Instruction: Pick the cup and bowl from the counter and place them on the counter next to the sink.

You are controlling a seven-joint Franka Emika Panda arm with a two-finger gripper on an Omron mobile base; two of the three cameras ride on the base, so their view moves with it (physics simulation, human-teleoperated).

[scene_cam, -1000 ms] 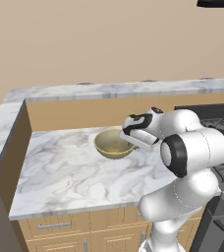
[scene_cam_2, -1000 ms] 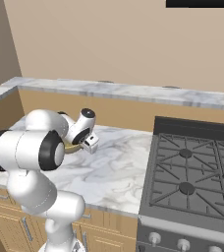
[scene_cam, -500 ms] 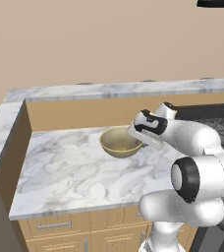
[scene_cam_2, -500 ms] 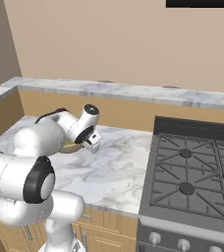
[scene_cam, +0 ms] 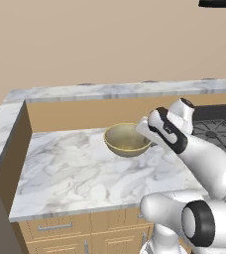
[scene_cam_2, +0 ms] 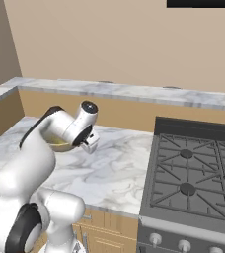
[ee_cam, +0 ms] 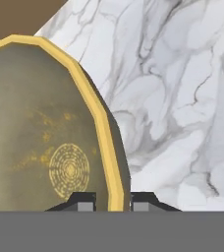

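The wide olive-tan bowl (scene_cam: 125, 141) is over the white marble counter (scene_cam: 70, 173), near its back right part. My gripper (scene_cam: 145, 133) grips the bowl's right rim from the stove side. In the hand view the yellow rim (ee_cam: 100, 123) runs down between the two fingertips of the gripper (ee_cam: 115, 202), which is shut on it. The right base view shows part of the bowl (scene_cam_2: 59, 145) under my arm, beside the gripper (scene_cam_2: 87, 143). The cup and the sink are out of view.
A black gas stove (scene_cam_2: 193, 168) adjoins the counter on the right. A raised marble ledge (scene_cam: 110, 92) runs along the back, and another ledge (scene_cam: 3, 129) borders the left side. Light wooden cabinets (scene_cam: 60, 228) sit below the counter's front edge.
The bowl has travelled to the right and slightly back with the gripper shut on its rim. My arm has swung and its elbow has dropped.
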